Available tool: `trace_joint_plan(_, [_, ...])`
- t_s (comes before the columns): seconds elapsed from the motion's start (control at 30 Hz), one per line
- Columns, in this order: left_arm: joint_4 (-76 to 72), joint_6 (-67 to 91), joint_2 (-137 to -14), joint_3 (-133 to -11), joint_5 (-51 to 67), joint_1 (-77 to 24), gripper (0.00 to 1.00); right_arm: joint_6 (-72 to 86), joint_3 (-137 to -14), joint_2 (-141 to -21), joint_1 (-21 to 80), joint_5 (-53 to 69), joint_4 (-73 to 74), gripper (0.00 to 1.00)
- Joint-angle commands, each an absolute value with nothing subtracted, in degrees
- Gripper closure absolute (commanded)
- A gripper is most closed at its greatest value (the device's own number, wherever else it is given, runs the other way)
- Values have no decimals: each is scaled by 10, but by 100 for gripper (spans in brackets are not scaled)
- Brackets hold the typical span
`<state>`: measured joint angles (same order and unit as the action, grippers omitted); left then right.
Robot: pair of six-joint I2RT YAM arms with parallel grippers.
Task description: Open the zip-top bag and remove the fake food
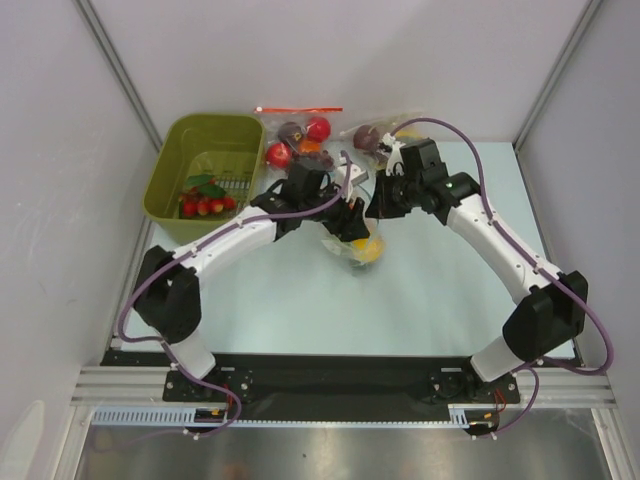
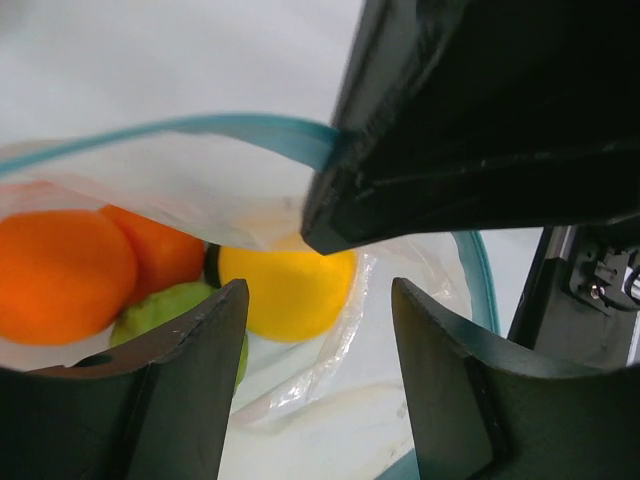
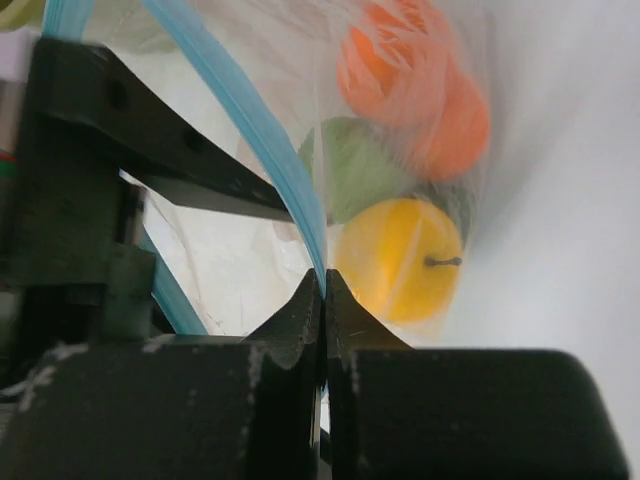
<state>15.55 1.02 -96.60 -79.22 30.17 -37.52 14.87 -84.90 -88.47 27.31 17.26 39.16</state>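
Observation:
The zip-top bag (image 1: 350,243) hangs between my two grippers over the middle of the table. My right gripper (image 3: 324,285) is shut on its light-blue zip strip (image 3: 262,130) and holds that edge up. The bag's mouth (image 2: 250,125) is open. My left gripper (image 2: 320,335) is open and empty and points into the mouth. Inside lie an orange fruit (image 2: 60,275), a yellow fruit (image 2: 285,290) and a light green fruit (image 2: 170,305). A dark green one (image 3: 455,205) shows behind the yellow fruit (image 3: 395,260). In the top view the left gripper (image 1: 348,215) and right gripper (image 1: 377,205) nearly touch.
An olive bin (image 1: 175,160) at the back left holds a row of cherry tomatoes (image 1: 205,205). A clear bag with a red-orange strip (image 1: 298,135) and another bag with purple fruit (image 1: 370,135) lie at the back. Enclosure walls stand on both sides.

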Motion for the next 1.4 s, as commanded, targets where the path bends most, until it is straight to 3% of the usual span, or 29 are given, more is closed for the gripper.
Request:
trace_joint_plan(0.0, [127,-19,-987,-795,329,-388,35,163,-847,-854,264,167,384,100])
trace_joint_plan(0.77, [73,-16,-1078,-794,228,-439,21,192,-768,-794,209,201,366,100])
trace_joint_plan(0.93, [88,-14,-1106,-811,227,-449,23,185,-766,-792,199,210,370,100])
trace_joint_plan(0.97, [89,-14,-1114,-813,229,-449,25,183,-766,-792,196,210,373,100])
trace_joint_plan(1.0, [90,-13,-1116,-815,233,-449,41,179,-765,-792,194,210,374,100])
trace_joint_plan(1.1, [89,-11,-1115,-816,229,-449,69,173,-763,-789,183,213,379,100])
trace_joint_plan(1.2, [93,-6,-1108,-821,229,-449,84,167,-761,-791,169,214,384,100])
trace_joint_plan(1.37, [100,17,-1086,-828,235,-449,98,146,-758,-799,161,211,396,100])
